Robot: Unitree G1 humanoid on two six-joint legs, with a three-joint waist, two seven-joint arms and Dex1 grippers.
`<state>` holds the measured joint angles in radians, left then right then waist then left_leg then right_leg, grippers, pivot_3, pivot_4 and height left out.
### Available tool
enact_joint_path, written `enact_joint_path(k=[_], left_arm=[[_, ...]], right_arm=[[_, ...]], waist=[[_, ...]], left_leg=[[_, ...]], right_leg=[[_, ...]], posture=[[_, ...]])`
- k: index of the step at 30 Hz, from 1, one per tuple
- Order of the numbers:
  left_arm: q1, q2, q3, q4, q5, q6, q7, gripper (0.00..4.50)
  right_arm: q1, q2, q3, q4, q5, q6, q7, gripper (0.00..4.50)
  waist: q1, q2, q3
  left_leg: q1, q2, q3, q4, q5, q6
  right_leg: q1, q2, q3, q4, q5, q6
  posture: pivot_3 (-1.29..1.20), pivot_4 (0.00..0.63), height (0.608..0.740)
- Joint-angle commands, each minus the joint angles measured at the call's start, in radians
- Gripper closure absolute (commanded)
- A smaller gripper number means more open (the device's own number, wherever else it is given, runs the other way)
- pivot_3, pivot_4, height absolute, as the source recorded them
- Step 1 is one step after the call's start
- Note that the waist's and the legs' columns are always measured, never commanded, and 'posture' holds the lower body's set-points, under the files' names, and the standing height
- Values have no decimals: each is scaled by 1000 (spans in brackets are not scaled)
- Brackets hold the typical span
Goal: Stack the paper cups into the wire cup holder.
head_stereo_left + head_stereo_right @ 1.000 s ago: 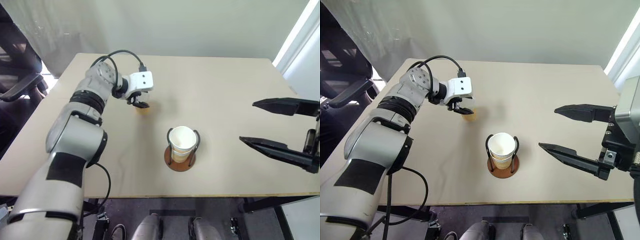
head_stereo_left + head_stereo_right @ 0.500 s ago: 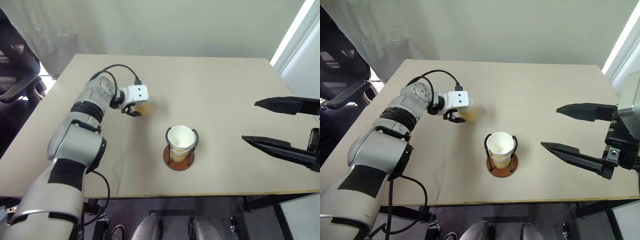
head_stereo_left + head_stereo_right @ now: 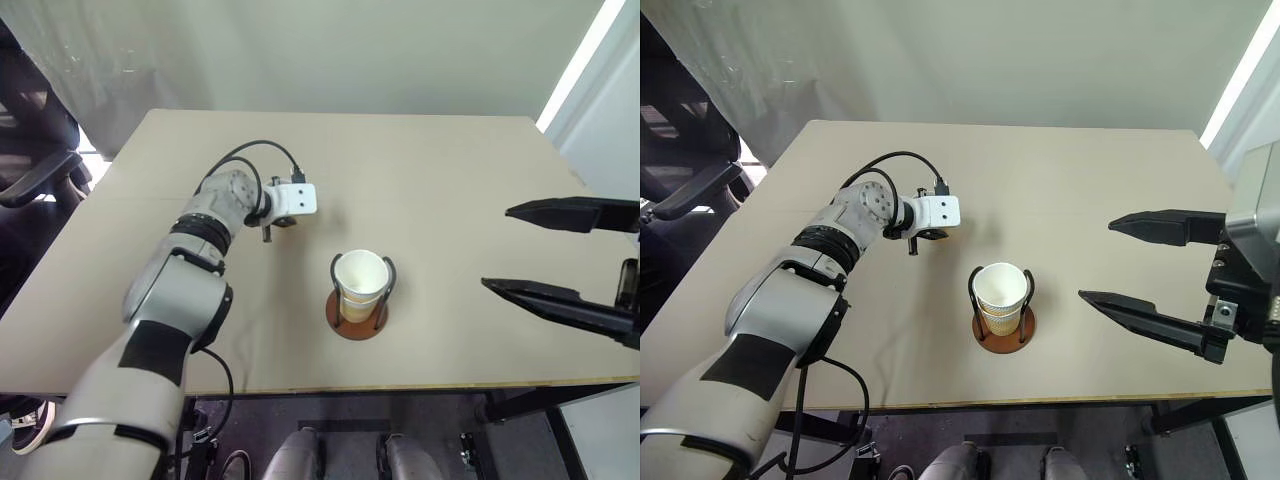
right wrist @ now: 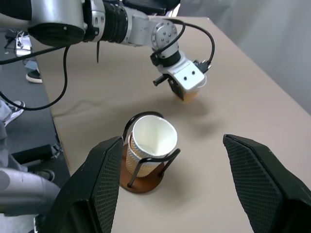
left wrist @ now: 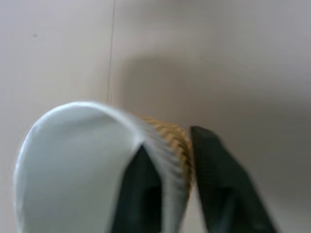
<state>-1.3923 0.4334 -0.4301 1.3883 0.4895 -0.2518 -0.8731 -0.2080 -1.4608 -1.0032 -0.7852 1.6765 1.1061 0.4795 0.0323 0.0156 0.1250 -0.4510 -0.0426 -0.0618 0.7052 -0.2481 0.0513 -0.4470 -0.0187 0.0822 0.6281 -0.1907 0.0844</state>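
Looking down from the head views, we see a smooth, matte beige table carrying the wire cup holder: a round reddish-brown disc base with two upright dark wire loops. Nested paper cups stand upright between the loops, tapered, pale orange-tan outside with fine ribbing and white inside under a rolled rim.

A third paper cup lies behind the left hand's white housing in the head views; the right wrist view shows it as an orange-tan form under that housing, well apart from the holder. The left wrist view alone shows the grip closely: one black finger sits inside the white mouth of the cup, the other presses its ribbed outer wall, so the left hand is clamped on the cup wall, which appears tilted and pinched.

The right hand hangs over the table's right edge, its two long black fingers spread wide apart, holding nothing. The right wrist view shows their textured inner pads.
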Motion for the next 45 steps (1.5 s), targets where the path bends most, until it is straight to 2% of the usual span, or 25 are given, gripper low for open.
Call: enact_joint_path(k=[1,6,8,9,11,12,14,15,16,18,19,21,22,24,26,29,33,36,41,45], left_arm=[[-61,39,43,-3,-10,-3,-51,4441],[-61,51,43,-4,13,-23,-76,4441],[-77,55,61,-7,-3,-42,-116,4441],[-95,57,78,-10,-22,-57,-164,4441],[-136,55,125,-17,-72,-78,-287,4441],[-171,47,168,-22,-123,-77,-404,4441],[-239,25,230,-30,-229,-66,-647,4441],[-267,14,231,-30,-276,-68,-711,4441],[-292,0,207,-37,-341,-69,-736,4441],[-317,-10,104,-89,-504,-64,-741,4441],[-317,-2,25,-135,-597,-60,-741,4441],[-304,50,-178,-291,-849,-15,-741,4441],[-299,94,-296,-387,-985,5,-741,4441],[-304,176,-494,-534,-1195,17,-741,4441],[-322,239,-638,-630,-1339,8,-741,4441],[-356,298,-779,-723,-1488,-6,-741,4441],[-396,333,-849,-783,-1611,-3,-741,4441],[-428,371,-927,-827,-1646,-33,-741,4441],[-490,383,-1126,-809,-1602,-154,-741,4441],[-521,339,-1228,-748,-1577,-245,-741,4441]], right_arm=[[-19,-9,-35,30,7,-3,-12,1137],[-26,1,-29,31,13,-18,-15,1137],[-26,7,-46,31,33,-12,-13,1137],[-27,9,-64,33,46,-2,-9,1137],[-27,13,-99,39,66,19,-2,1137],[-24,18,-118,38,70,33,3,1137],[-14,26,-143,30,72,49,0,1137],[-11,29,-149,26,72,51,-6,1137],[-8,32,-152,20,70,49,-12,1137],[-4,36,-154,9,68,42,-28,1137],[-1,37,-158,3,67,40,-34,1137],[5,40,-171,-7,71,45,-49,1137],[8,40,-183,-12,78,51,-58,1137],[18,41,-205,-20,93,60,-75,1137],[30,40,-225,-26,105,67,-91,1137],[45,33,-247,-32,131,69,-117,1137],[55,23,-264,-33,155,74,-141,1137],[64,21,-278,-35,163,81,-150,1137],[68,12,-290,-33,173,84,-155,1137],[65,5,-290,-30,185,81,-152,1137]], waist=[[0,0,0],[0,0,0],[1,0,0],[1,0,0],[3,0,0],[4,-1,0],[6,-3,-1],[8,-3,-1],[10,-2,0],[10,-1,-1],[10,0,-1],[4,2,0],[2,2,0],[-4,3,0],[-9,4,-1],[-7,5,0],[2,7,0],[2,9,0],[-1,12,1],[1,13,2]], left_leg=[[-1,0,-1,0,0,0],[0,-1,0,-2,0,1],[-1,1,-3,-1,-1,1],[-1,-1,-1,-1,-1,1],[-3,0,-5,0,-1,1],[-4,-2,-3,-1,0,1],[-5,-1,-7,0,-1,2],[-5,-3,-5,-2,-1,2],[-5,-3,-7,-2,-3,5],[-3,-5,-4,-3,-8,10],[-3,-4,-6,-2,-9,10],[-1,-5,-2,-3,-10,9],[-2,-3,-3,-3,-10,8],[-3,-1,2,-2,-9,4],[-2,3,4,-2,-10,4],[0,4,8,-2,-12,6],[-1,3,7,5,-13,8],[-2,2,7,9,-18,13],[1,2,7,11,-23,19],[0,2,3,12,-21,16]], right_leg=[[0,-2,2,0,0,0],[0,0,-1,0,0,0],[0,-5,3,0,0,0],[0,0,-2,0,0,0],[-1,-4,3,-1,1,0],[-2,0,-1,0,1,0],[-2,-5,3,-1,1,0],[-3,0,-2,-2,0,-1],[-3,-5,1,-2,0,0],[-2,-3,-3,-2,-2,-1],[0,-9,1,-2,-2,1],[0,-5,-2,0,-2,2],[-1,-10,1,0,-2,3],[-2,-4,1,1,-1,4],[-3,-4,4,1,-1,4],[-3,-3,2,2,-2,4],[-2,-7,2,0,0,6],[0,-7,2,-1,1,7],[4,-6,2,-1,0,7],[3,-5,0,-1,1,4]], posture=[[0,150,740],[0,150,740],[0,150,740],[0,150,740],[0,150,740],[0,150,740],[0,150,740],[0,150,740],[0,150,740],[0,150,740],[0,150,740],[0,150,740],[0,150,740],[0,150,740],[0,150,740],[0,150,740],[0,150,740],[0,150,740],[0,150,740],[0,150,740]])
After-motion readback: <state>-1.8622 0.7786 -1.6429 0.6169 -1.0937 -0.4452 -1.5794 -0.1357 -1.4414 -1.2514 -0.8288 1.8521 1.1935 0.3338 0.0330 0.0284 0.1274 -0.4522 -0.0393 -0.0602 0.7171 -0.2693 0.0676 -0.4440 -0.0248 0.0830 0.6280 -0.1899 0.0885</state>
